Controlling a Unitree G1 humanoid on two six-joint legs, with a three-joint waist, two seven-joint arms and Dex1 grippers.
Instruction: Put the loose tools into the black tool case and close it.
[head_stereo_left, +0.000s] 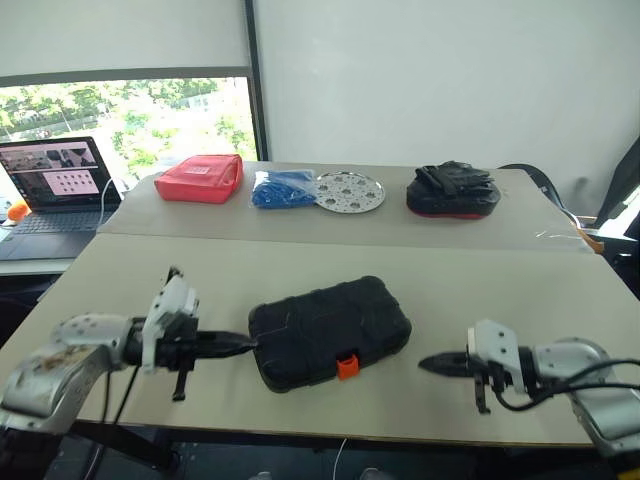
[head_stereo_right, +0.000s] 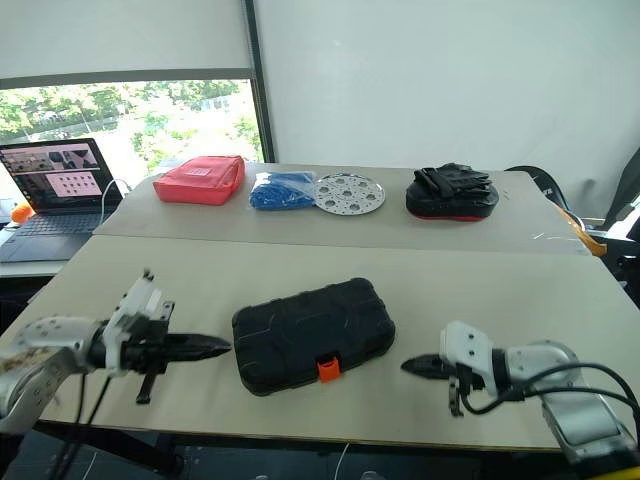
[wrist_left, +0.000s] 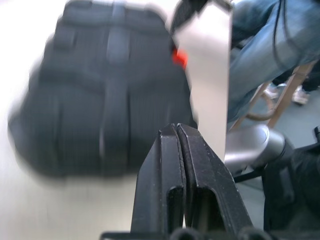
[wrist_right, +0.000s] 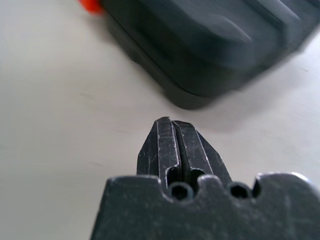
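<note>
Case closed, grippers clear.
Black tool case lies flat at lower centre; left gripper and right gripper flank it, jaws pressed together, empty.

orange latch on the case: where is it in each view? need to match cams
Left eye: latch on the near edge of the closed case, centre.
Right eye: latch on the same near edge, centre.
Left wrist: blurred orange spot at the case's edge, above the fingers.
Right wrist: orange corner at the top edge, beside the case.
Shared landmark: the black case.
</note>
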